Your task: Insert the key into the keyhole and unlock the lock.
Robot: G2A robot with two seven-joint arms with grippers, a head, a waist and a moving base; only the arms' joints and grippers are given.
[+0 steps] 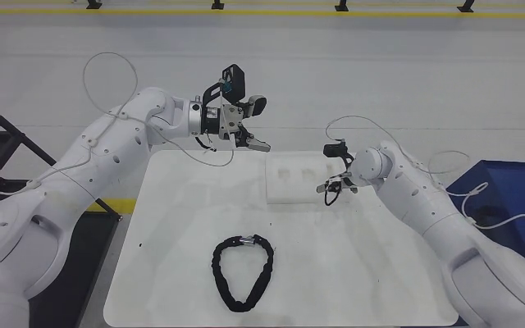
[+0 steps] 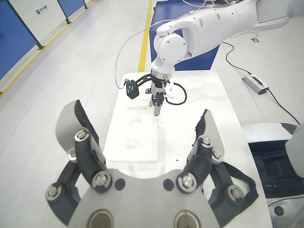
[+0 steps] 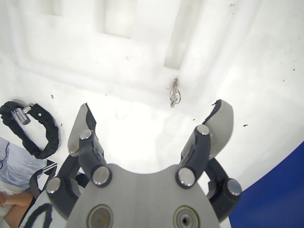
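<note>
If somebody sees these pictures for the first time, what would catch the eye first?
Most striking is the black chain lock, lying as a loop on the white table near the robot's side. Next comes the small silver key at the edge of the white foam tray, with the right gripper poised close to it, jaws open.

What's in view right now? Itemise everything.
table: 1, white, under everything.
foam block: 1, white, with recesses, back middle of the table.
key: 1, silver, at the foam block's edge beside a narrow recess.
chain lock: 1, black with a silver padlock, front centre of the table.
cabinet: 1, blue, to the right of the table.
left gripper: 1, grey and black, jaws open, above the table's back edge.
right gripper: 1, grey and black, jaws open, near the key.
</note>
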